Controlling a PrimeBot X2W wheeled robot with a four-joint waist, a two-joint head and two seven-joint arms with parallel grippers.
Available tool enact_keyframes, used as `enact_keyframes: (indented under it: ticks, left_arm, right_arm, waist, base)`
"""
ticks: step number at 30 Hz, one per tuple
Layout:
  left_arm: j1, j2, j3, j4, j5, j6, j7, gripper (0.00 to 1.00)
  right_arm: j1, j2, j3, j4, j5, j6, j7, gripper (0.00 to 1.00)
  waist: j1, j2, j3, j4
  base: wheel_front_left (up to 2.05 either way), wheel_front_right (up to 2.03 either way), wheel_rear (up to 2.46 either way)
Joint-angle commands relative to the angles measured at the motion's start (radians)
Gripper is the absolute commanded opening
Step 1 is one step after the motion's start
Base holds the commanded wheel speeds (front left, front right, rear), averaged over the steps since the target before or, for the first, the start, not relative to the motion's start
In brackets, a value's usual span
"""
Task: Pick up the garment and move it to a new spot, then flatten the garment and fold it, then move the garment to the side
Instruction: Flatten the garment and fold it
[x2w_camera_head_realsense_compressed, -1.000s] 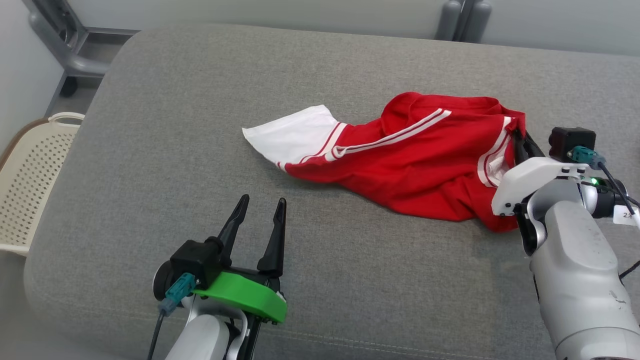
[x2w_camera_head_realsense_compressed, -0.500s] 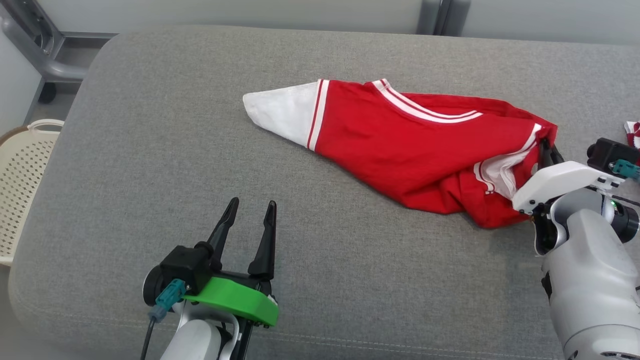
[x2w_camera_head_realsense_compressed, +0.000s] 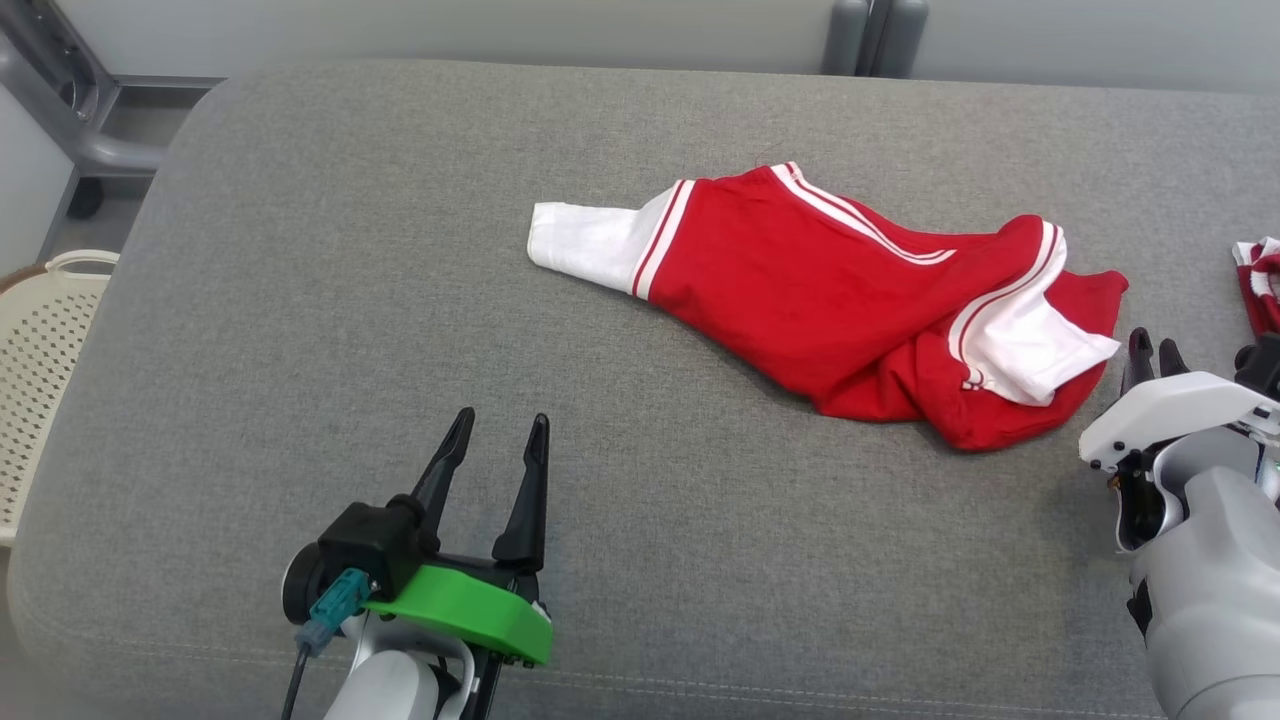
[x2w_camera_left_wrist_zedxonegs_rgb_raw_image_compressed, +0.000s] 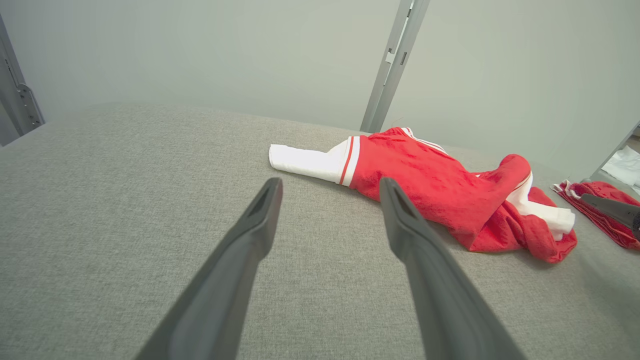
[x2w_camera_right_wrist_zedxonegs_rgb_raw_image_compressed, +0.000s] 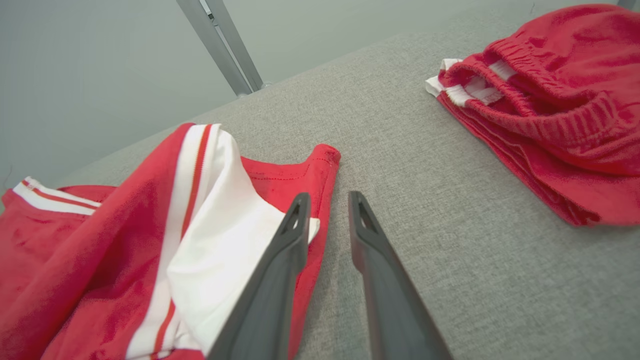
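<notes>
Head camera: high, tilted down on the grey cushion; left gripper and right gripper at the frame's near edge.

Left wrist camera: low, sighting along its fingers across the cushion to the wall; red-and-white garment ahead of the tips, to their right.

Right wrist camera: low, very close; same garment just left of its fingertips, folded red garment ahead-right.

All three views share the red-and-white garment.

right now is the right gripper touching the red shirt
Cannot tell: the right wrist view has the right gripper open and empty, one finger overlapping the red shirt.
</notes>
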Motion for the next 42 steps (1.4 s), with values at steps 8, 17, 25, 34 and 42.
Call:
enact_keyframes:
  ticks: [8,17,25,34,42]
  left_arm:
    - [0.018,0.014,-0.008,-0.005,0.002,0.008,0.000,1.00]
    - [0.005,0.016,-0.020,-0.012,0.000,0.008,0.004,1.00]
    - [-0.018,0.019,-0.027,-0.021,0.005,0.013,0.010,1.00]
    - [-0.040,0.022,-0.038,-0.022,0.014,0.014,0.008,1.00]
    - [-0.036,0.033,-0.023,-0.027,0.015,0.026,0.005,1.00]
  right_arm:
    - [0.025,-0.021,0.029,0.033,0.018,-0.001,-0.020,1.00]
    - [-0.042,-0.019,0.177,0.008,0.038,-0.001,-0.008,1.00]
    - [-0.115,-0.063,0.251,0.043,0.070,-0.001,0.044,1.00]
    - [-0.189,-0.086,0.258,0.134,0.152,-0.001,0.116,0.68]
    - [-0.206,-0.055,0.335,0.104,0.234,-0.001,0.116,0.00]
  waist:
    - [0.0000,0.0000,-0.006,-0.035]
    - [0.0000,0.0000,0.001,-0.021]
    - [0.0000,0.0000,0.040,0.042]
    - [0.0000,0.0000,0.087,0.113]
    - [0.0000,0.0000,0.093,0.100]
  base:
    - [0.00,0.00,0.00]
    - [0.00,0.00,0.00]
    - [0.00,0.00,0.00]
    - [0.00,0.00,0.00]
    - [0.00,0.00,0.00]
